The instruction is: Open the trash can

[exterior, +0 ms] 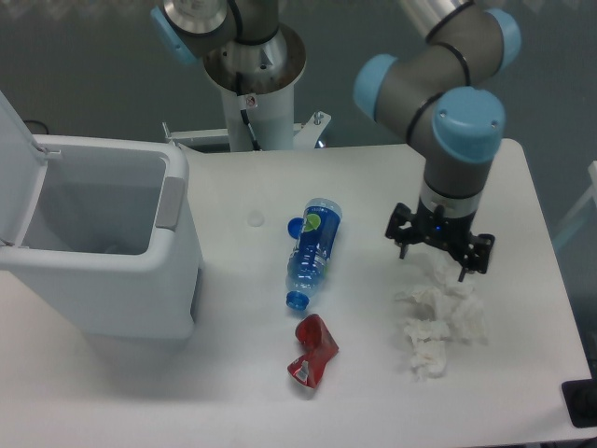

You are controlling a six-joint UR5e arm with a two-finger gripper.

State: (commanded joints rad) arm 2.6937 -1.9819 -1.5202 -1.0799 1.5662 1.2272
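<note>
At the left edge of the worktop (233,392) stood the trash can (112,280) — a large boxy white bin with rounded corners. Its lid (19,159) was raised and tilted back at the far left, partly cut off by the frame, so the pale grey interior lay open to view from above. A grey strip (169,201) ran down the inner face of the bin's right rim.

Right of the bin, near the middle of the worktop, a blue plastic bottle (312,250) lay on its side, its capped neck pointing toward the front edge and its base toward the rear. A loose blue cap (294,225) rested just beside the bottle's upper left. A faint round mark showed on the surface between bin and bottle; its nature could not be determined. Just in front of the bottle's neck lay a crushed red can (312,351), apart from the bottle.

Further right, the arm (448,93) — grey links with light blue joint caps — descended from the top of the frame. Its black pincer (437,254) pointed downward with its fingers set wide apart, holding nothing. It stood directly over the rear edge of a heap of crumpled white tissue (438,322); whether the fingertips touched the paper could not be told. The robot's white mounting column (256,103) stood behind the worktop at upper centre.
</note>
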